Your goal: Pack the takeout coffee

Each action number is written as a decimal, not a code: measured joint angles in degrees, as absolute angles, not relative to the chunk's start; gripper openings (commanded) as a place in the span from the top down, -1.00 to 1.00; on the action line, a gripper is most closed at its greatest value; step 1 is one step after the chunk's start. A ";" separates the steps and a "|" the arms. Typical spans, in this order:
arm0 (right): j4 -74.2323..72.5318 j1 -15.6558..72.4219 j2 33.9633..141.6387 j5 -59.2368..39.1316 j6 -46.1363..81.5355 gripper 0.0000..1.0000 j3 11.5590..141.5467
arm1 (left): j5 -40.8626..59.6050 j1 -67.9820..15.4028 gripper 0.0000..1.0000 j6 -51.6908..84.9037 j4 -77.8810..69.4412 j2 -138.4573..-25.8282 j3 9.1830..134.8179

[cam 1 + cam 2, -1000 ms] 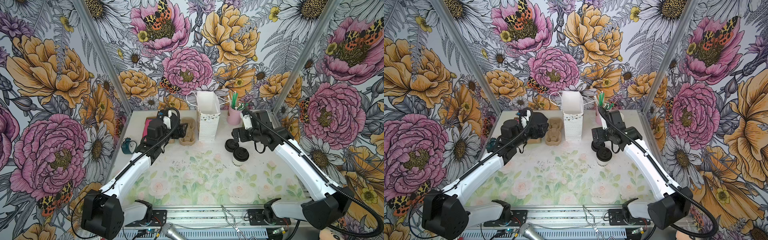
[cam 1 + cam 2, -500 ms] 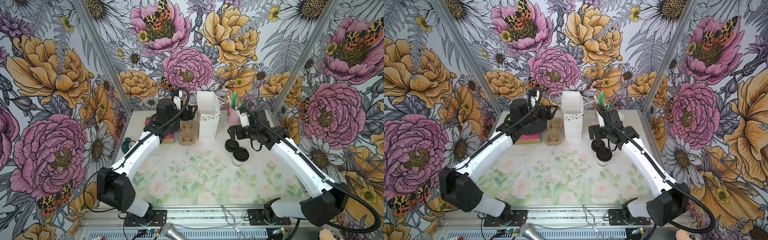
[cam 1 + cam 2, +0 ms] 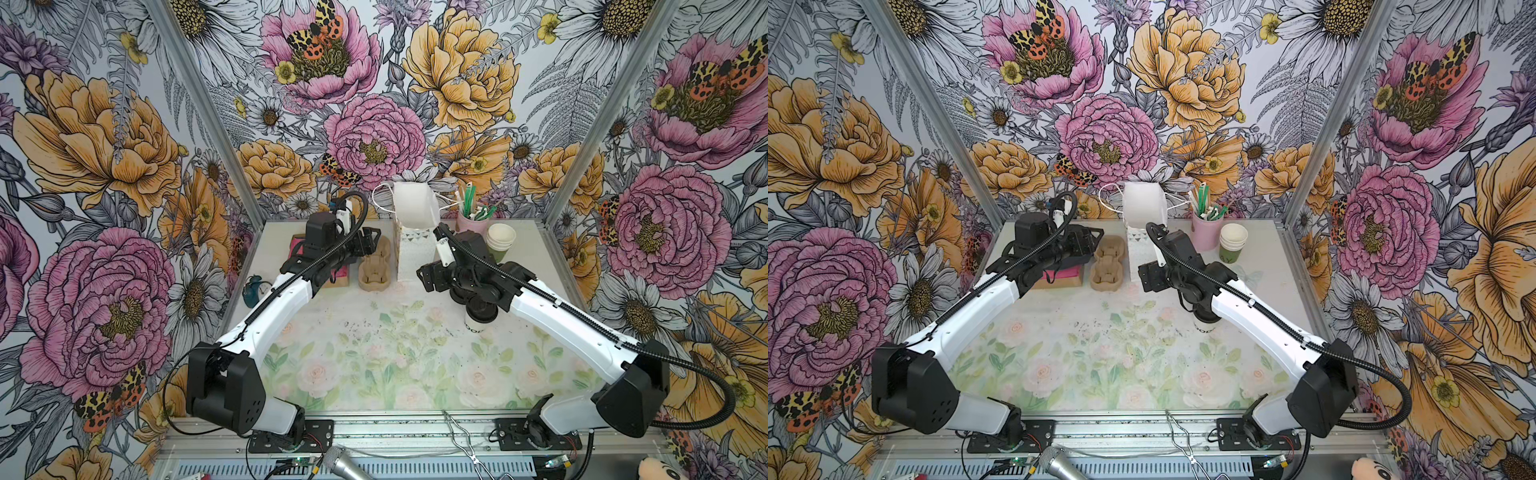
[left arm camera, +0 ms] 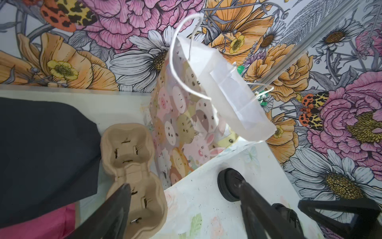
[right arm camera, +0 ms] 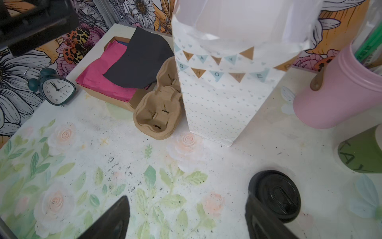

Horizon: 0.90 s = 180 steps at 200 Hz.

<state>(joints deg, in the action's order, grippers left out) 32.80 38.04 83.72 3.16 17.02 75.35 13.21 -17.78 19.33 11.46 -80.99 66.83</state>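
The takeout coffee, a whitish cup with dark letters and a black lid, stands right of centre in both top views, half hidden under my right arm. The white paper bag stands upright at the back. A brown two-cup carrier lies left of the bag. My left gripper hangs open above the carrier's far end, holding nothing. My right gripper is open over bare table by the bag's near right corner. Beside its finger lies a black round lid.
A pink cup of sticks and a stack of green-bottomed cups stand back right. A box with pink and black paper and a small clock sit back left. Metal tongs lie at the front rail.
My left arm has swung toward the back and right, from the box to the carrier. My right gripper has moved left toward the bag's base. The coffee has stayed in place.
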 measured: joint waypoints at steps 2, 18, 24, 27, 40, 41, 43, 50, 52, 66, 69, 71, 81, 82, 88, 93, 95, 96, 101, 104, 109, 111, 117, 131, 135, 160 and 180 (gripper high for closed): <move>32.58 38.24 84.05 3.25 17.19 -0.73 75.29 | 13.13 -17.69 -0.66 19.35 11.46 -80.64 66.17; 31.11 39.24 85.86 3.86 18.28 -0.72 75.05 | 12.38 -17.34 -0.62 19.51 11.31 -78.48 61.69; 30.50 39.48 86.32 4.03 18.68 -0.72 75.00 | 12.12 -17.21 -0.61 19.53 11.31 -77.73 59.99; 30.24 39.55 86.46 4.08 18.81 -0.72 74.94 | 12.01 -17.12 -0.60 19.55 11.38 -77.49 59.31; 29.36 39.75 86.63 4.56 19.33 -0.72 74.59 | 11.77 -16.71 -0.54 19.55 11.42 -76.88 56.55; 29.30 39.75 86.63 4.58 19.35 -0.72 74.56 | 11.75 -16.69 -0.53 19.57 11.40 -76.88 56.45; 29.19 39.75 86.63 4.69 19.38 -0.72 74.50 | 11.73 -16.60 -0.52 19.66 11.40 -76.88 56.07; 28.77 39.75 86.63 4.97 19.57 -0.72 74.41 | 11.55 -16.19 -0.48 19.73 11.40 -77.03 55.07; 28.64 39.75 86.61 4.97 19.62 -0.72 74.41 | 11.51 -16.08 -0.47 19.64 11.40 -77.08 54.78; 27.79 39.75 86.63 5.43 19.77 -0.72 74.30 | 11.33 -15.07 -0.41 19.94 11.57 -78.26 53.74; 27.73 39.75 86.63 5.45 19.79 -0.72 74.30 | 11.33 -14.92 -0.40 20.05 11.62 -78.74 53.71; 27.66 39.75 86.61 5.54 19.81 -0.72 74.28 | 11.33 -14.79 -0.40 20.03 11.66 -79.09 53.71; 27.22 39.75 86.61 5.80 19.99 -0.72 74.11 | 11.33 -14.46 -0.35 20.05 11.53 -80.77 53.76; 27.20 39.75 86.61 5.82 19.99 -0.72 74.06 | 11.33 -14.39 -0.34 20.12 11.53 -81.14 53.78; 27.07 39.75 86.61 5.89 20.01 -0.72 73.87 | 11.33 -14.31 -0.33 20.10 11.62 -82.28 53.87; 26.94 39.75 86.59 6.00 20.12 -0.72 73.63 | 11.35 -14.28 -0.32 20.05 11.86 -83.37 54.13; 26.92 39.75 86.59 6.07 20.12 -0.72 73.52 | 11.33 -14.28 -0.31 20.10 11.92 -84.01 54.28; 26.92 39.75 86.59 6.07 20.12 -0.72 73.47 | 11.33 -14.28 -0.31 20.12 11.94 -84.20 54.35; 26.92 39.75 86.59 6.09 20.14 -0.72 73.23 | 11.33 -14.37 -0.28 20.03 12.23 -85.45 54.83; 26.89 39.75 86.59 6.15 20.14 -0.72 73.06 | 11.33 -14.44 -0.26 19.97 12.56 -86.32 55.24; 26.89 39.75 86.59 6.28 20.14 -0.72 72.77 | 11.27 -14.52 -0.23 20.01 12.82 -87.59 55.86; 26.89 39.75 86.54 6.26 20.14 -0.72 72.64 | 11.18 -14.55 -0.22 19.94 13.04 -88.07 56.14; 26.89 39.75 86.43 6.31 20.14 -0.72 72.29 | 10.85 -14.76 -0.18 19.86 13.50 -89.67 57.08; 26.89 39.75 86.04 6.50 20.14 -0.72 71.46 | 9.63 -15.14 -0.15 19.38 14.85 -92.64 59.44; 26.92 39.75 85.93 6.55 20.14 -0.72 71.26 | 9.17 -15.22 -0.14 19.27 15.14 -93.45 60.18; 26.87 39.75 85.06 7.14 20.14 -0.73 70.22 | 6.39 -15.84 -0.08 18.79 16.69 -96.62 63.90; 26.83 39.75 84.75 7.40 20.12 -0.73 69.58 | 4.99 -16.32 0.08 18.11 16.97 -98.74 66.15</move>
<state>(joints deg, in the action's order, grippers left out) 26.83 39.75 84.75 7.40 20.12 69.58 4.99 -16.32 18.11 16.97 -98.74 66.15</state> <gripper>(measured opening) 0.864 0.519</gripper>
